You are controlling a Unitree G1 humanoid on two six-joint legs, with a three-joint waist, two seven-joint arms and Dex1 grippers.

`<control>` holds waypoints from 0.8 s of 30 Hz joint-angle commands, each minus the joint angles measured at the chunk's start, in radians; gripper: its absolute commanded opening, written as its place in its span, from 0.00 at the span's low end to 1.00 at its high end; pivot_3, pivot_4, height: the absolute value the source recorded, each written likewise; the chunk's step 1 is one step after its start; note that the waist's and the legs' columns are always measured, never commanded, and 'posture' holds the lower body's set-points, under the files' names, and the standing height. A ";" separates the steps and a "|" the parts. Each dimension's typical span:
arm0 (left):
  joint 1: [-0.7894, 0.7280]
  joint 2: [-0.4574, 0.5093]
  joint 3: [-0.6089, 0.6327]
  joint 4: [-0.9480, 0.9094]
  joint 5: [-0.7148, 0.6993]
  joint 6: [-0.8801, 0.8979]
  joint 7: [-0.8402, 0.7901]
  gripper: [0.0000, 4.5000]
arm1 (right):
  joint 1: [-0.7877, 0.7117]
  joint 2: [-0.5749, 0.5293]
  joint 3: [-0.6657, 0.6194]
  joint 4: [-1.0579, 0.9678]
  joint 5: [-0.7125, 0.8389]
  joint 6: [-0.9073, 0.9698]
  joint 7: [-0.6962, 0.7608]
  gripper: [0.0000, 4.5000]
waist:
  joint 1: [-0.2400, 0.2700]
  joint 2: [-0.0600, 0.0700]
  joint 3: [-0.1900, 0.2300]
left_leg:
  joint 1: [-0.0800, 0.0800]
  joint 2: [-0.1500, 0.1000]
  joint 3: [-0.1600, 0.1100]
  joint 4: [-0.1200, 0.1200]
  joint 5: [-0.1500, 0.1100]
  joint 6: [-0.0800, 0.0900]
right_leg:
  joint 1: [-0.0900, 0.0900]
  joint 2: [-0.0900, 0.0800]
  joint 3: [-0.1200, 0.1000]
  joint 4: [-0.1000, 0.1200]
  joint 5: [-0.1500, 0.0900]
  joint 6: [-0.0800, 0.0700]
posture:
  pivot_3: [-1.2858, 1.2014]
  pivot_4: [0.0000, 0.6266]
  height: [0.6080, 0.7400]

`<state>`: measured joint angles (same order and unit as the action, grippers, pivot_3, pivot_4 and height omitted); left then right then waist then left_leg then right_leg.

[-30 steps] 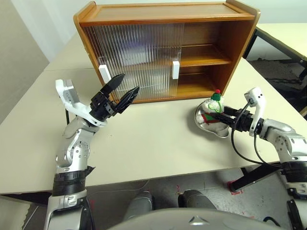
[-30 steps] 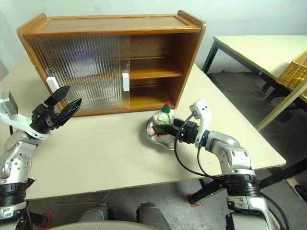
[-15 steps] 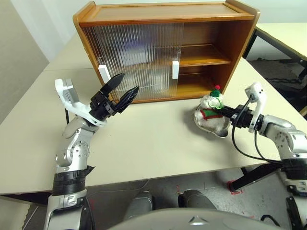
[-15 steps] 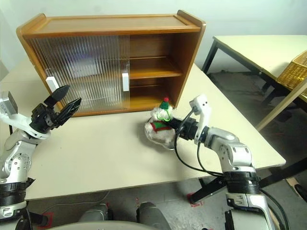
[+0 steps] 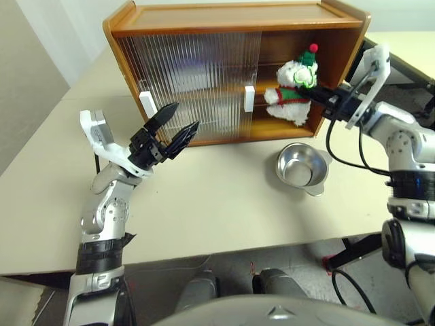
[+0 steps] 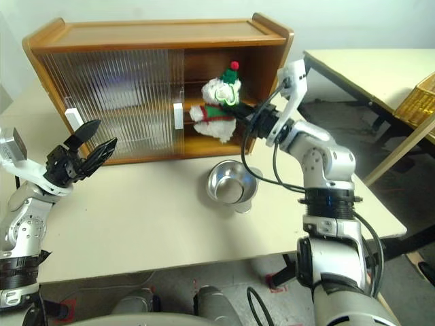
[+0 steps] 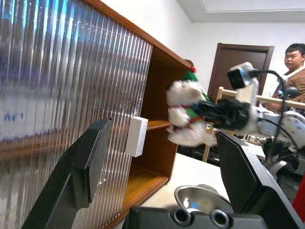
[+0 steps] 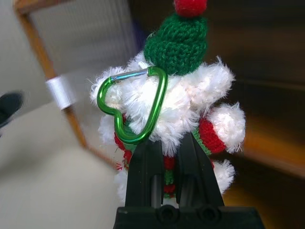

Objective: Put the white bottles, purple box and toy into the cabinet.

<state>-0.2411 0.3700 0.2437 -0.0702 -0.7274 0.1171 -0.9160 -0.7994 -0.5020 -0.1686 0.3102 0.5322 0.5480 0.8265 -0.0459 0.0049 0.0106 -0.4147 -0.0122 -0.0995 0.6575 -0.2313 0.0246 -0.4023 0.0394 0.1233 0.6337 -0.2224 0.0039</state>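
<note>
Your toy (image 5: 293, 89) hangs in the air in front of the open right half of the cabinet (image 5: 238, 68), level with the inner shelf (image 5: 289, 85) and not yet inside. It is a white plush figure with a red-and-green band, a green hat with a red bobble, and a green clip (image 8: 136, 107) hooked on its back. Your right gripper (image 8: 166, 157) has its jaws clamped tight on the toy's back, just below that clip, pointing toward the cabinet opening.

Directly below the toy, the metal bowl (image 5: 302, 168) sits empty on the bench (image 5: 204, 197), just in front of the cabinet's lower compartment and well apart from the toy. The ribbed sliding doors (image 5: 194, 81) cover the cabinet's left and middle; one of their white handles (image 5: 249, 98) stands just left of the toy, but the opening ahead of it is wide enough for the toy.

Your left gripper (image 5: 173, 129) hovers above the bench before the left door, jaws spread wide and holding nothing. A person (image 7: 293, 67) shows in the left wrist view beyond your right arm.
</note>
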 commanded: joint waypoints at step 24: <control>0.040 -0.013 -0.007 -0.047 0.013 -0.011 0.038 1.00 | -0.402 0.124 -0.003 0.798 -0.294 -0.601 -0.219 0.00 | 0.012 0.001 0.001 | -0.003 0.003 0.000 0.000 0.000 0.000 | -0.004 0.000 -0.001 0.001 0.007 -0.004 | 0.51 0.02 1.00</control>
<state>-0.2097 0.3568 0.2402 -0.1034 -0.7258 0.1105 -0.8817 -1.1829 -0.3902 -0.1745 1.0778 0.2617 -0.0216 0.6196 -0.0343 0.0063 0.0112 -0.4176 -0.0089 -0.0993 0.6577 -0.2314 0.0249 -0.4061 0.0396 0.1222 0.6343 -0.2159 -0.0010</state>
